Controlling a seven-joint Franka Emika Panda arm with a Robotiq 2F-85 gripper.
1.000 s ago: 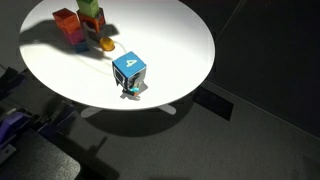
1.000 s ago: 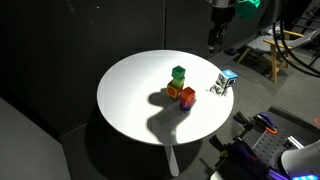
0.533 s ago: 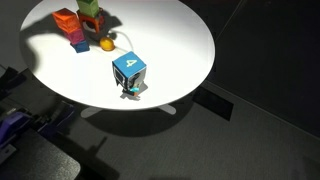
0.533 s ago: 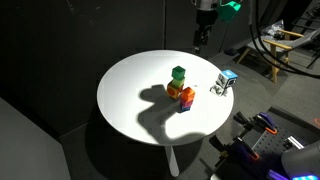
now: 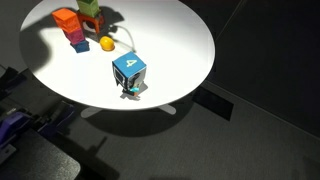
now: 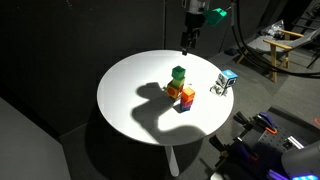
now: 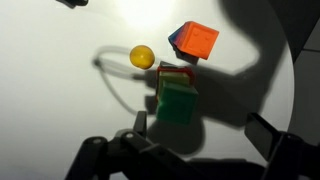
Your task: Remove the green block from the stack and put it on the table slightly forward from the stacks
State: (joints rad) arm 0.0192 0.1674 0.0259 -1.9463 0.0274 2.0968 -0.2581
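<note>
Now I am hanging the gripper [image 6: 187,42] high, its jaws spread wide and empty, so they can straddle the green block [image 7: 178,104], which is sitting below and just ahead of it atop the stack [image 7: 172,74], beside the orange-topped column [image 7: 196,42].

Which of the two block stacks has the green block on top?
The stack with a light green block directly under the green block. The other stack beside it is topped by an orange block instead.
</note>
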